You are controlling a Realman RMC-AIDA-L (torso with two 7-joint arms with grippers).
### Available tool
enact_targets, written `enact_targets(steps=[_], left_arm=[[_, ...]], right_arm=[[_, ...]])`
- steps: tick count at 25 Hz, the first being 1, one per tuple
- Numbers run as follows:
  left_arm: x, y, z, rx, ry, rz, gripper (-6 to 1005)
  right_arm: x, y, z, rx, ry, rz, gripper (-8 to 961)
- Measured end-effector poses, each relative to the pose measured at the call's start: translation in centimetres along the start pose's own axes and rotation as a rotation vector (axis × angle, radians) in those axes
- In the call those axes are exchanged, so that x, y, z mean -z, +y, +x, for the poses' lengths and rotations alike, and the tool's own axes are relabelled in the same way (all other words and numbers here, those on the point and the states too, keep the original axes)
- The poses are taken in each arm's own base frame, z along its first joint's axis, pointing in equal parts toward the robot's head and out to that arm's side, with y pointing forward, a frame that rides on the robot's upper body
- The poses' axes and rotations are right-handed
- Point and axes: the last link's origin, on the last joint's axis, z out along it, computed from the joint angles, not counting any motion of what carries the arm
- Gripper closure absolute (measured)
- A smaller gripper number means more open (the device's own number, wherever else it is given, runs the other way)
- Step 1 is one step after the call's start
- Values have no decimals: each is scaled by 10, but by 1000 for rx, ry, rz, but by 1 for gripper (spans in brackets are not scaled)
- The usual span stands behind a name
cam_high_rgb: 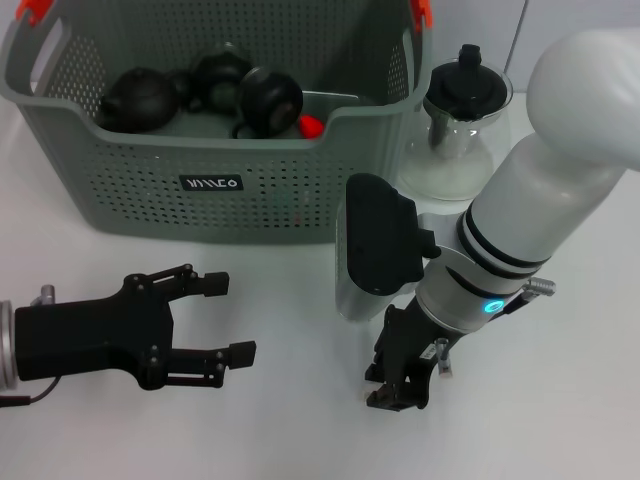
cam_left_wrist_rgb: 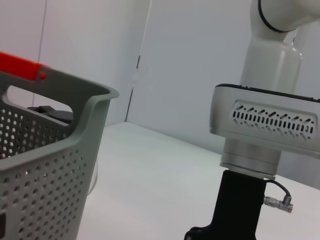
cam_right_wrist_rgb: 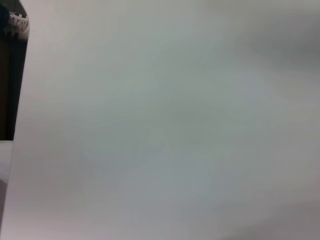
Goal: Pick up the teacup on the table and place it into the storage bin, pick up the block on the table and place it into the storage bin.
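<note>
The grey-green storage bin (cam_high_rgb: 215, 185) stands at the back left, and its wall and orange clip also show in the left wrist view (cam_left_wrist_rgb: 45, 165). Inside lie several black rounded vessels (cam_high_rgb: 268, 98); I cannot tell which of them is the teacup. A small red block (cam_high_rgb: 311, 125) lies beside them in the bin. My left gripper (cam_high_rgb: 225, 318) hovers low over the table in front of the bin, open and holding nothing. My right gripper (cam_high_rgb: 398, 388) points down at the table right of centre. The right arm's wrist (cam_left_wrist_rgb: 265, 125) shows in the left wrist view.
A glass teapot (cam_high_rgb: 460, 130) with a black lid stands right of the bin, behind my right arm. The white table (cam_high_rgb: 290, 420) runs between the two grippers. The right wrist view shows only bare table (cam_right_wrist_rgb: 165, 130).
</note>
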Motion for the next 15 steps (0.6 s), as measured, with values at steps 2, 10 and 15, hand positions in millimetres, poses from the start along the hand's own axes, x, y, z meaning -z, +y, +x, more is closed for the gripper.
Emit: enact_targets(steps=[2,10,15], left_arm=[[0,0,0,1,1,0,47],[1,0,-1,4,5,9,47],[7,-1,-3,12,13,32,47]], right_arm=[[0,0,0,1,3,0,524],[3,1,2,11,2,6,776],[32,1,2,-3,-96,21,778]])
